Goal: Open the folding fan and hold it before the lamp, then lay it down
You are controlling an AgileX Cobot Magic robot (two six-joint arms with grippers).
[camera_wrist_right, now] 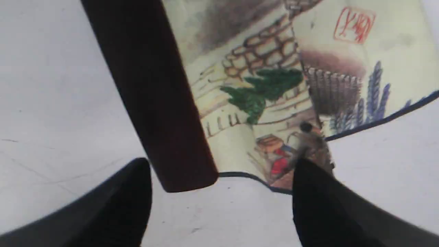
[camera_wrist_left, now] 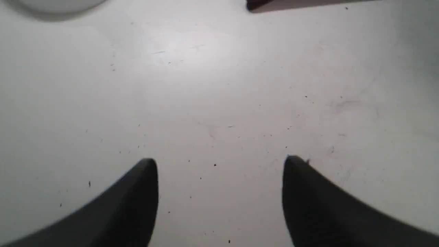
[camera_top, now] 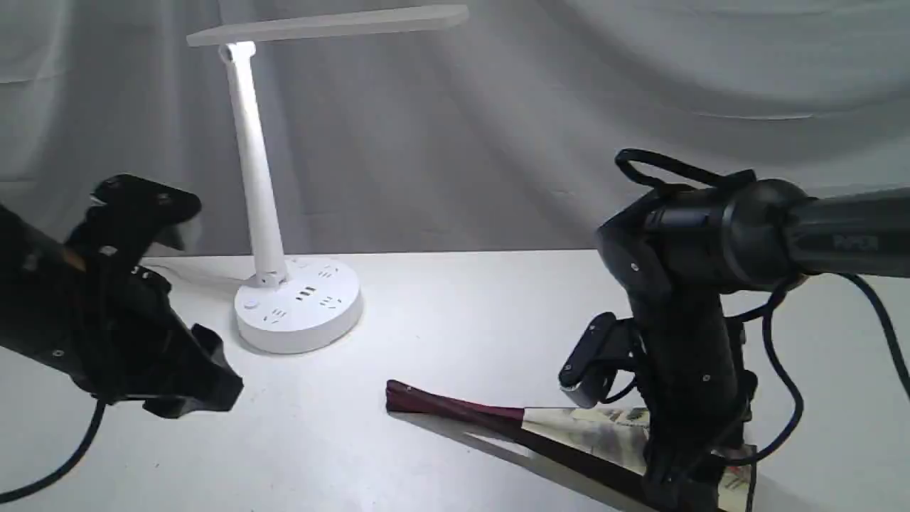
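Observation:
The folding fan lies on the white table at the front right, only slightly spread, its maroon pivot end toward the left. Up close in the right wrist view its maroon guard stick and painted cream paper show. My right gripper stands open directly over the fan's wide end, its fingers on either side of the guard tip and paper edge. The white lamp stands at the back left on its round base. My left gripper hovers open over bare table, holding nothing.
A grey curtain hangs behind the table. The lamp's cord trails left from its base. In the left wrist view the lamp base's edge and the fan's pivot tip show far beyond the fingers. The right arm's cable loops down near the fan.

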